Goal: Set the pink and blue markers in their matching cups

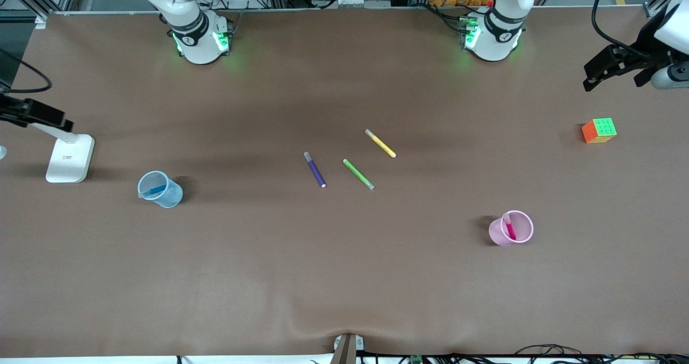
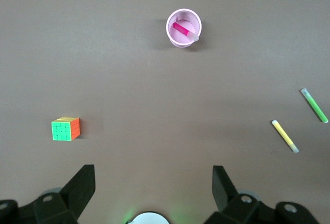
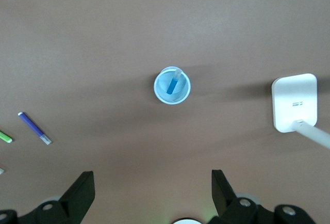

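Front view: the blue marker (image 1: 156,190) leans inside the light blue cup (image 1: 168,196) toward the right arm's end of the table, near a white lamp base (image 1: 69,159). The pink marker (image 1: 508,228) stands in the pink cup (image 1: 498,235) toward the left arm's end, nearer the camera than the colour cube (image 1: 598,131). Between the cups lie a purple pen (image 1: 315,169), a green pen (image 1: 358,174) and a yellow pen (image 1: 380,143), each apart from the others, on the brown table (image 1: 344,278). The left gripper (image 1: 619,67) hangs high over that end of the table with its fingers apart. Left wrist view: the left gripper (image 2: 153,185) is spread wide with nothing between its fingers, well above the pink cup (image 2: 175,38), pink marker (image 2: 181,30) and cube (image 2: 65,129). Right wrist view: the right gripper (image 3: 153,190) likewise stands open and empty, high over the blue cup (image 3: 181,94), the blue marker (image 3: 172,83) inside it.
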Available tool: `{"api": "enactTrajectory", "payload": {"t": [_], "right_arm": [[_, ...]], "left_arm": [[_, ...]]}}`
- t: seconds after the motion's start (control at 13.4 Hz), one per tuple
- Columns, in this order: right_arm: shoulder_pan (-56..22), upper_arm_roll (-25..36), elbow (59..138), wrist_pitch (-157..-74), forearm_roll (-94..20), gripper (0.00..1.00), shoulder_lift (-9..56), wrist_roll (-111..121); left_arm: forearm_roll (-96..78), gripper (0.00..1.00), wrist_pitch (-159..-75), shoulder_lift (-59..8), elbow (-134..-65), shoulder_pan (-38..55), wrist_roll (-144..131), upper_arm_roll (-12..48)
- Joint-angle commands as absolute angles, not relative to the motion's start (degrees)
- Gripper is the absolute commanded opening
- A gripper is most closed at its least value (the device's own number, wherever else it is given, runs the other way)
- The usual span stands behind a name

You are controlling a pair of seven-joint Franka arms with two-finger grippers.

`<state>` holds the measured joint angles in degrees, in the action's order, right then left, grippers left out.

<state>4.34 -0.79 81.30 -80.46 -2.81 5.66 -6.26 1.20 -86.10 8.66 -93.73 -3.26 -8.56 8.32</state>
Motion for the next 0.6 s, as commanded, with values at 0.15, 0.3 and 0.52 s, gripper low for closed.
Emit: {"api": "enactTrajectory", "payload": {"t": [0.15,0.3,0.52], "right_arm": [[3.1,1.3,93.0,-86.2,-2.5,1.00,-3.8,-5.1],[0.9,4.1,97.5,-88.6,-2.6,1.00,-6.6,-4.8],[-0.3,3.9,88.2,-85.4,-2.1,1.00,-2.1,-4.8]], "left_arm": [[0.7,1.00,-84.3,8.3,-92.1,-3.4,-7.9,8.7],[0.7,1.00,-84.3,8.2,-91.9,-3.3,-7.9,8.8],[0.7,1.00,-84.3,7.8,-92.1,-3.6,-7.8,8.8]]}}
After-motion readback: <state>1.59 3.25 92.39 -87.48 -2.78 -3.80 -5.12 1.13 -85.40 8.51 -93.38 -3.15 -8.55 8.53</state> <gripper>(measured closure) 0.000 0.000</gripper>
